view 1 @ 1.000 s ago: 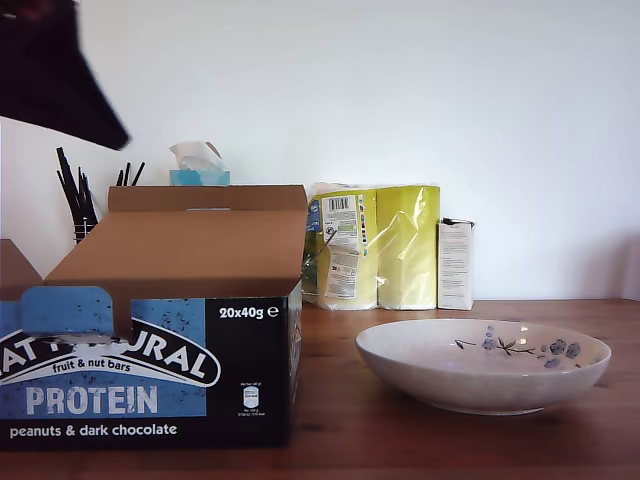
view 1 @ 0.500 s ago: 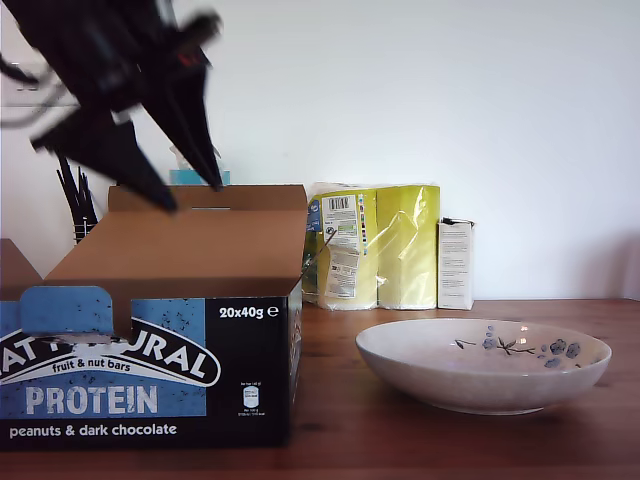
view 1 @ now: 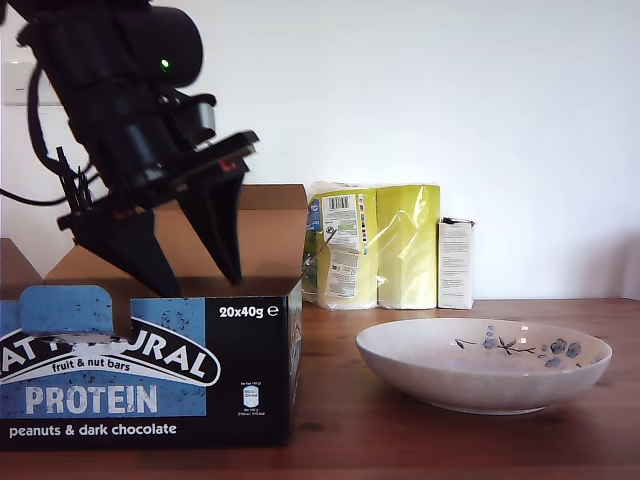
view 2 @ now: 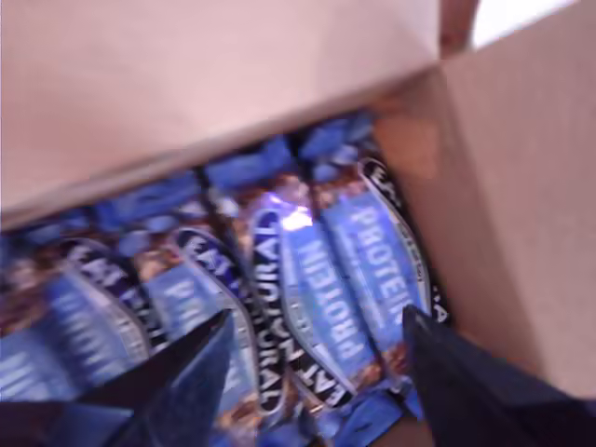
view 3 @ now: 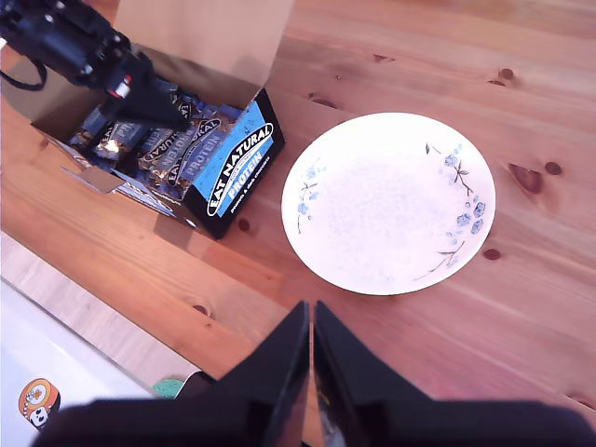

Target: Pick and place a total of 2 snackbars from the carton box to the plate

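Observation:
The carton box [view 1: 150, 370] stands open at the exterior view's left, its flaps up. Several snackbars [view 2: 317, 289] in blue and black wrappers lie side by side inside it. My first gripper [view 1: 200, 282] hangs open in the box's mouth, its fingers [view 2: 186, 382] spread just above the bars and holding nothing. The plate [view 1: 480, 385], off-white with blue flowers, sits bare at the exterior view's right. My second gripper [view 3: 310, 321] is shut and empty, high above the table, looking down on the plate [view 3: 312, 168], the box [view 3: 237, 158] and the first gripper [view 3: 154, 107].
Against the back wall stand a yellow pack of paper rolls [view 1: 378, 245] and a slim white box [view 1: 455, 263]. Black sticks [view 1: 68, 185] show behind the first arm. The wooden table [view 1: 400, 440] shows between box and plate.
The first arm has swung down from the exterior view's upper left, and its open fingers now reach into the box's mouth. Box and plate have not moved.

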